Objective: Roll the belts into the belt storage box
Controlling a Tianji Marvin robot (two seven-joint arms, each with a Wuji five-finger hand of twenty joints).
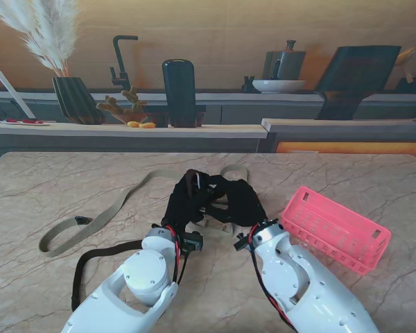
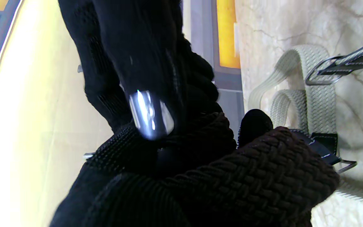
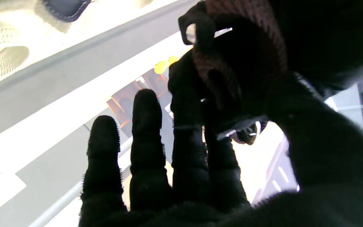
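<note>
Meeting over the middle of the marble bench (image 1: 48, 187), the robot's two black-gloved hands crowd together so tightly that the stand's view cannot separate one set of fingers from the other. The left hand (image 1: 184, 201) is closed around a dark braided belt (image 2: 247, 176), its woven coil filling the left wrist view, with a metal buckle (image 2: 150, 115) blurred close to the lens. The belt's loose tail (image 1: 90, 267) runs back along the bench on the left, nearer to me, partly hidden by the white forearm. The right hand (image 1: 239, 201) has four fingers (image 3: 146, 126) stretched straight; whether its thumb pinches the coil cannot be told from the backlit right wrist view. A second, beige woven belt (image 1: 100, 218) lies looped on the bench, farther from me and to the left. The pink mesh storage box (image 1: 336, 229) sits on the right, just beside the right wrist.
</note>
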